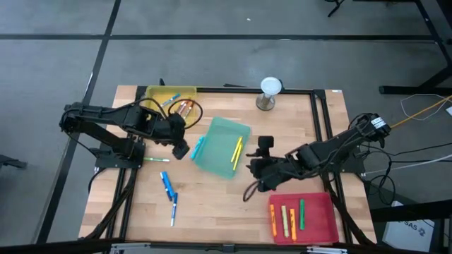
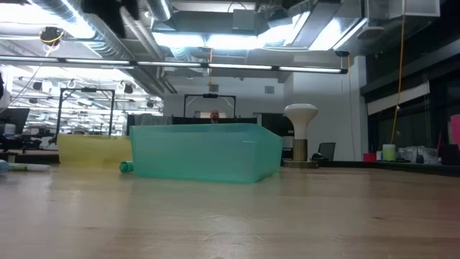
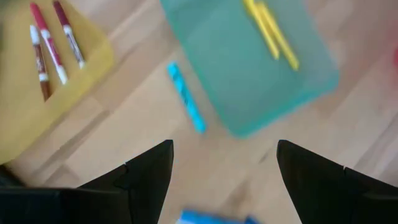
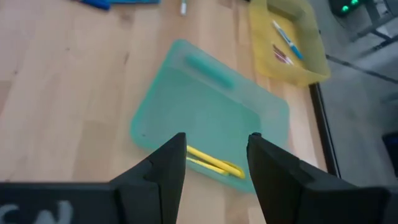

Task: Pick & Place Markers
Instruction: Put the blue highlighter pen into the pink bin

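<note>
We are hovering both jaws open and empty, risking our left gripper (image 1: 181, 150) nudging the teal marker (image 1: 197, 147) beside the green tray (image 1: 224, 144).

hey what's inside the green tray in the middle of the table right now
The green tray holds two yellow markers, lying side by side near one edge. A teal marker lies outside it, against the opposite edge. Nothing covers the tray, and the rest of its floor looks bare.
</note>
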